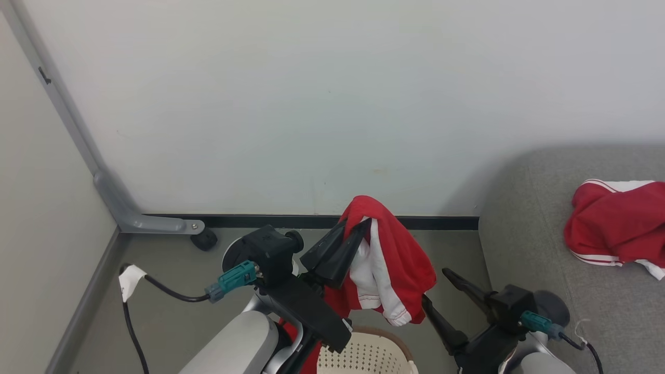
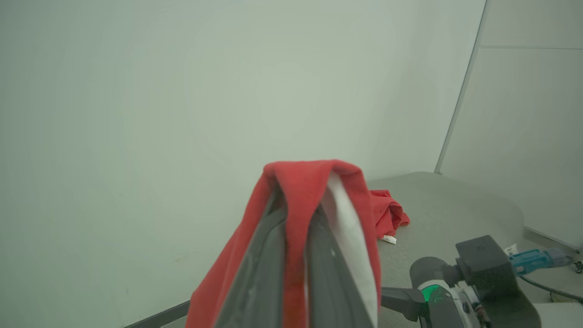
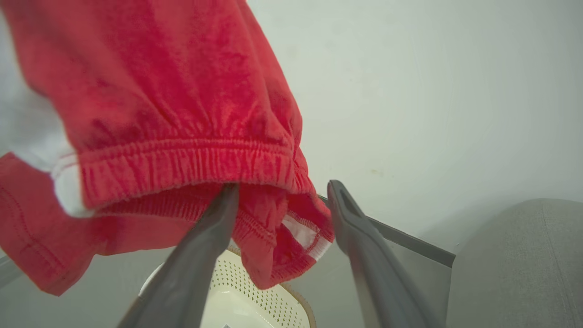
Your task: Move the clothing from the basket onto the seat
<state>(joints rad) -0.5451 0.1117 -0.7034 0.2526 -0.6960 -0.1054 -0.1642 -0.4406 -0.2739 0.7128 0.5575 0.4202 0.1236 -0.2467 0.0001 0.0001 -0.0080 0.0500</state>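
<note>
Held red garment (image 1: pixel 400 254): likely shorts, going by the elastic waistband, white side panel and white-trimmed hem. It is pinched in the left gripper (image 1: pixel 357 224), draped over the fingertips and hanging limp above the basket (image 1: pixel 374 358).
Basket: cream perforated plastic, brown rim band, upright, near the seat (image 1: pixel 530 259). More red fabric at its left edge; can't tell if it's inside.
Second red garment (image 1: pixel 613 223): crumpled heap with white striped trim, lying on the seat.
Seat: grey woven cushion, rounded corner.
</note>
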